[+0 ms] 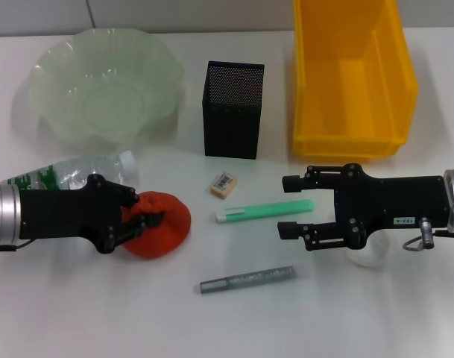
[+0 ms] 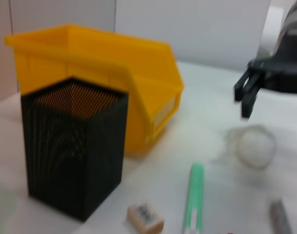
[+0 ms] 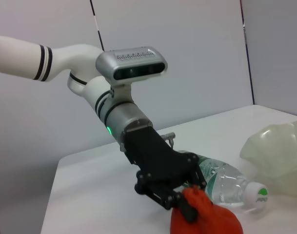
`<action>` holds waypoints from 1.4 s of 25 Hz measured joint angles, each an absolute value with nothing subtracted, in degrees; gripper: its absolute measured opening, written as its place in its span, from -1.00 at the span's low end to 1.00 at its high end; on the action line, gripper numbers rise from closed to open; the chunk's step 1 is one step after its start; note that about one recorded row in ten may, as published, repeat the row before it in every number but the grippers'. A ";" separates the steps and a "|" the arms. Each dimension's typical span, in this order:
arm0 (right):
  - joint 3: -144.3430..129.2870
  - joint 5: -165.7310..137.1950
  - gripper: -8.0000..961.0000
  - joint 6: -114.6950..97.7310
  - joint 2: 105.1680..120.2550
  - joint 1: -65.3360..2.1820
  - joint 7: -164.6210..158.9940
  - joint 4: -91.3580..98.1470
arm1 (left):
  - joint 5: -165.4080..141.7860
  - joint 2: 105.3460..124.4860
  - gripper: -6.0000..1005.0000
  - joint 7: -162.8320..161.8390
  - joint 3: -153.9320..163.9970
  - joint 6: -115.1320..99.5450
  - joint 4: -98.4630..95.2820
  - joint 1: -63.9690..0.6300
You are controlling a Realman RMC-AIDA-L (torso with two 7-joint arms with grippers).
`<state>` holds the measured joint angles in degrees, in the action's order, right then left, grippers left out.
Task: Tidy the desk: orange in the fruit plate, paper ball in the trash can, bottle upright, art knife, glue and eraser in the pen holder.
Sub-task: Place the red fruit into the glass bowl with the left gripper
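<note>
Your left gripper (image 1: pixel 141 221) clamps the orange (image 1: pixel 163 224) lower left; bottle (image 1: pixel 85 170) lies flat — cap pointing right; right gripper (image 1: pixel 290 205) wide open.

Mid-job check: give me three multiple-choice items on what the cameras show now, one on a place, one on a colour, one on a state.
1. Where is the eraser?
A. In the pen holder
B. On the table in front of the pen holder
C. In the trash can

2. What colour is the trash can?
A. Yellow
B. Blue
C. Black

3. How is the bottle?
A. Upright
B. Lying on its side
C. In the fruit plate

Answers: 1 B, it lies on the table before the pen holder. 2 A, its walls are bright yellow. 3 B, it lies flat behind the left gripper, which is on the orange.
</note>
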<state>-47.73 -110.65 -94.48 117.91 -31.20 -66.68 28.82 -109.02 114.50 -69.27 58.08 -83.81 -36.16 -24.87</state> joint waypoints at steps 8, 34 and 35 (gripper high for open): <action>-47.72 -110.65 0.58 -94.44 118.04 -31.13 -66.63 28.77 | -108.32 116.33 -0.66 -68.12 45.73 -94.58 -37.30 -25.00; -47.73 -110.62 0.58 -94.43 118.30 -31.11 -66.55 28.83 | -81.14 118.59 -0.89 -49.85 35.05 -78.41 -20.70 -28.55; -47.73 -110.62 0.58 -94.44 118.30 -31.11 -66.54 28.83 | -79.31 118.61 -0.88 -47.61 35.07 -73.49 -19.19 -29.90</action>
